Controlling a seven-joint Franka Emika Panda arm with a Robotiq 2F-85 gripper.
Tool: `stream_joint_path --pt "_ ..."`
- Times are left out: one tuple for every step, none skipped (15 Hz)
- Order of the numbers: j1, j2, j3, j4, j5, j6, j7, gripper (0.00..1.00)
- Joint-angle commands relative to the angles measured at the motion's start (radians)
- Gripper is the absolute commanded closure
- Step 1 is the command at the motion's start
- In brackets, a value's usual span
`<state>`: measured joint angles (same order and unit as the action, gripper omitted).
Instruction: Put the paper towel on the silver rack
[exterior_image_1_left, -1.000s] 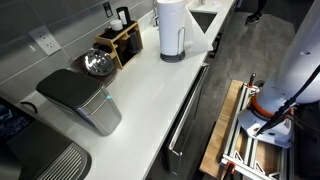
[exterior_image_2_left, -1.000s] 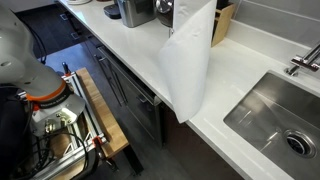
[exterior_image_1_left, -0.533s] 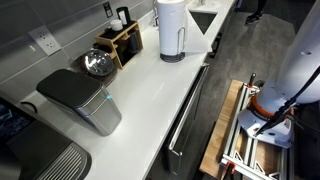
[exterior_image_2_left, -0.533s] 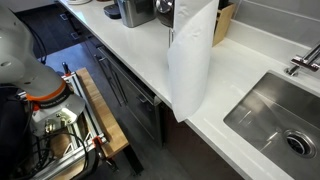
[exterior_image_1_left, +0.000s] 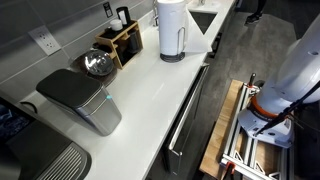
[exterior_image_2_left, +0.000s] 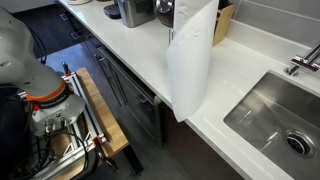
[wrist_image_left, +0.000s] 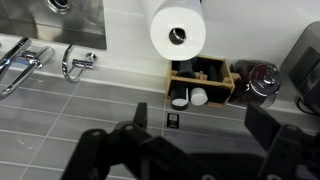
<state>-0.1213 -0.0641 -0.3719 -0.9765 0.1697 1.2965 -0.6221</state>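
Observation:
The paper towel, a tall white roll, stands upright on the white counter. The silver rack's ring base is under it and the rack's thin loop post runs up its side. A loose sheet hangs from the roll over the counter's front edge. In the wrist view I see the roll end-on, well away from my gripper. The gripper is open and empty, its dark fingers spread wide. The gripper does not show in either exterior view.
A wooden caddy holding cups stands against the wall beside the roll, then a shiny metal bowl and a grey appliance. A sink lies on the roll's other side, with a faucet behind it.
The hanging sheet has swung slightly back toward the roll. The arm at the frame edge has shifted a little. The roll stays on the rack.

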Motion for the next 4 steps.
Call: stream_joint_path --pt "0.011 -0.104 0.026 -0.136 -0.014 0.091 0.053 0.0" --pt "0.0 -0.036 0.007 -0.041 -0.001 0.045 0.02 0.0" --pt "0.0 -0.045 0.009 -0.049 -0.001 0.051 0.022 0.0" --pt "0.0 -0.046 0.009 -0.047 -0.001 0.051 0.022 0.0"
